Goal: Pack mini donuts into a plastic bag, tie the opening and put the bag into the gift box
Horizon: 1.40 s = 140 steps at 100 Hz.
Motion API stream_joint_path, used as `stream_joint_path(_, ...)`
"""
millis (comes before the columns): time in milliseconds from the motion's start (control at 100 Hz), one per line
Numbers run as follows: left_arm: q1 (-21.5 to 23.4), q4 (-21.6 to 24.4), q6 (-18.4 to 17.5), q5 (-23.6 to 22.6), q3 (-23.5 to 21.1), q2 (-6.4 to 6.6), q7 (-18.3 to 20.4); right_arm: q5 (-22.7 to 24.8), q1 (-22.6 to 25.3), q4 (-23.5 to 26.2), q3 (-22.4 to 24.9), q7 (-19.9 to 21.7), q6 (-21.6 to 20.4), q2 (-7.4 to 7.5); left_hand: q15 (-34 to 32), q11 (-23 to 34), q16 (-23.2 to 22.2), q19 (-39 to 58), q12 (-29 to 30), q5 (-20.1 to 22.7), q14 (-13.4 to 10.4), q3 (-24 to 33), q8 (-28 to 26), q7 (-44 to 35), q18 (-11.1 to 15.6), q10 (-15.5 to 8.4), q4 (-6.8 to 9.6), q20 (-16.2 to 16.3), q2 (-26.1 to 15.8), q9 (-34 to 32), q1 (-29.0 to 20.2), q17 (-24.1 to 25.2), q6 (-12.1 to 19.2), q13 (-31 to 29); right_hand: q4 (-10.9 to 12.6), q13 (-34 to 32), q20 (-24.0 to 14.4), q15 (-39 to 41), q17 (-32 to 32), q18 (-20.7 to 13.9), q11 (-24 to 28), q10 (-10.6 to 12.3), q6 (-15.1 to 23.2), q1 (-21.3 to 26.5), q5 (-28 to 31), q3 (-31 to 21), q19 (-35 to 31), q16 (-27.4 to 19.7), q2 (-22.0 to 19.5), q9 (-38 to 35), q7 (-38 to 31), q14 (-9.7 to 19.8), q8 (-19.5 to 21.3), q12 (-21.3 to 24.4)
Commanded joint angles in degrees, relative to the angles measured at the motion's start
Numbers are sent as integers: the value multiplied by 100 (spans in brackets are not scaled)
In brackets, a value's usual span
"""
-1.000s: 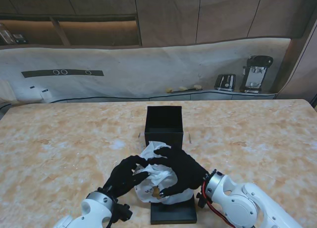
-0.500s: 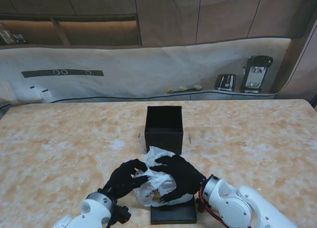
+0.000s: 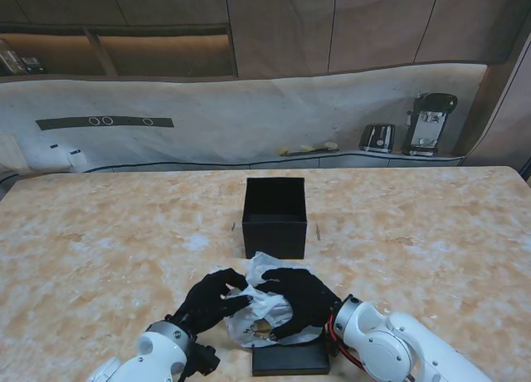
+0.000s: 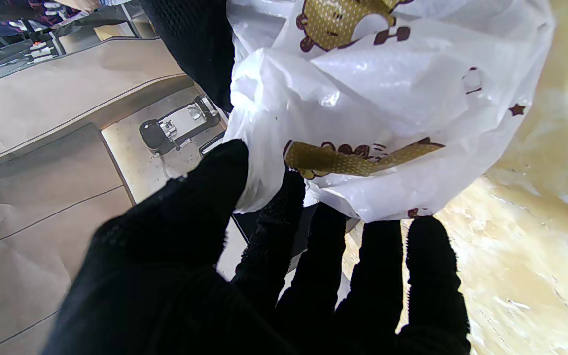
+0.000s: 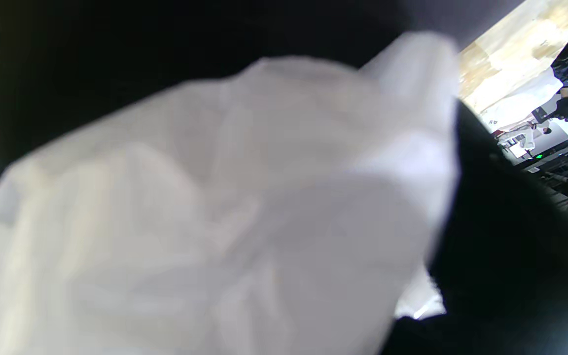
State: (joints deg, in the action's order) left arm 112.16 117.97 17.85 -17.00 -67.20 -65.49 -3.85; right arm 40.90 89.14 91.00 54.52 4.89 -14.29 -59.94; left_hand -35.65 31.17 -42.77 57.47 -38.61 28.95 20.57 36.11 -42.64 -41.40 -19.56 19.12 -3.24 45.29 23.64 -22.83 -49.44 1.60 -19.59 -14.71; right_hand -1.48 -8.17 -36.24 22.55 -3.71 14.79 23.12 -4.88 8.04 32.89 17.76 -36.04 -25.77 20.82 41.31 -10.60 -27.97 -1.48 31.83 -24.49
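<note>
Both hands on the plastic bag [image 3: 264, 310], which sits on the black lid [image 3: 290, 359], nearer to you than the open gift box [image 3: 275, 215] and apart from it. L hand [image 3: 209, 297] touches the bag's left side, fingers [image 4: 269, 231] part open. R hand [image 3: 300, 297] wraps over the top-right, grasping it. R wrist view: mostly blurred white plastic.

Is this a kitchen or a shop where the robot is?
Probably a kitchen-style test room: a marbled table, a covered back counter with a coffee machine and a toaster-like appliance.
</note>
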Motion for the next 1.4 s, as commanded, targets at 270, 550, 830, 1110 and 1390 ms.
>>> stream_joint_path(270,-17,20,65,38,-10,-5,114,-85,-106,-221,-177,-285,199,-147,-55,22,-65,131,-61,170,28,-17,41,-64,-21,-11,-112,-40,69,-162,7,5,119,-176,-265,-930,-287,1950,-1487,-231,2309,77,349,595,800,-2000,-3592,1109,701,140,-1430,8,458,-1165)
stream_joint_path(550,-45,-6,25,52,-17,-15,80,-277,-139,-355,-210,-906,204,-314,-56,21,-55,128,-58,154,21,-3,41,-56,-22,-12,-117,-50,59,-150,11,8,128,-164,-272,-1639,-275,2883,-2386,-609,2716,13,90,1045,1700,-3178,-4740,1483,15,-475,-2265,-21,271,-1109)
stream_joint_path(830,25,38,-102,0,-97,-2,84,-548,-131,-406,-236,-1667,110,-534,-25,-2,-38,94,-46,136,-9,-13,55,-28,-18,-35,-110,-75,30,-112,30,19,133,-134,-881,-2727,194,3744,-3514,-979,3086,-86,-205,1614,2587,-3919,-5598,1443,402,-1614,-2949,-527,-402,-1122)
stream_joint_path(1110,165,207,-290,-97,-231,-4,13,-729,164,55,72,-2141,6,-663,-9,-21,-21,82,-29,149,-2,13,89,27,-15,-36,-89,-87,45,-111,4,20,140,-162,-1124,-3517,60,4423,-4370,-1297,3405,-179,-462,1961,3565,-4089,-6235,1514,435,-2667,-3231,-831,-454,-1367)
stream_joint_path(1390,230,244,-641,-67,-374,5,10,-688,378,532,386,-2384,-94,-699,139,-125,80,-94,49,106,-98,14,204,211,-21,-99,-50,-173,-72,-18,90,91,177,-97,-1207,-3691,-210,4631,-4537,-1444,3646,-146,-530,2095,4046,-4149,-6472,1740,458,-3080,-3382,-1011,-256,-1651)
